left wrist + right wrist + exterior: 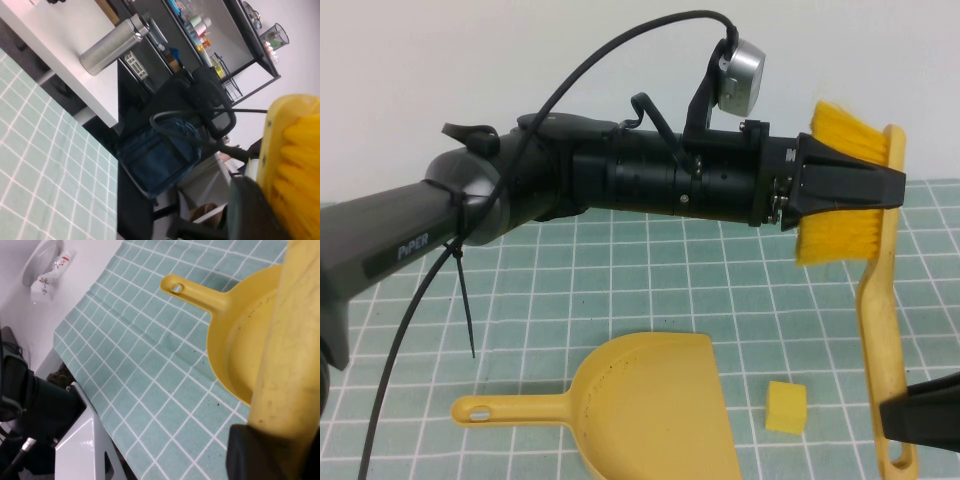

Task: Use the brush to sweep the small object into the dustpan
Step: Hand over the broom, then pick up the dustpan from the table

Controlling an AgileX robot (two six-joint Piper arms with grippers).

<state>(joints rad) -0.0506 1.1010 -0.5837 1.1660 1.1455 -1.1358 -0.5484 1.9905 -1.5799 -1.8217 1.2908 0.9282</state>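
Observation:
A yellow brush (880, 330) stands upright at the right, bristles (832, 238) pointing left. My left gripper (850, 190) reaches across from the left and is opening at the brush head; the left wrist view shows the bristles (300, 165) beside a dark finger (250, 210). My right gripper (920, 420), at the bottom right, is shut on the brush handle (287, 350). A small yellow cube (785, 406) lies on the cloth just right of the yellow dustpan (660, 400). The dustpan's handle points left. The dustpan also shows in the right wrist view (235, 340).
A green checked cloth (620, 280) covers the table. The left arm (620, 180) and its cable span the high view above the dustpan. Beyond the table's edge stand a white shelf with a steel flask (112, 45) and a chair with a blue bag (160, 155).

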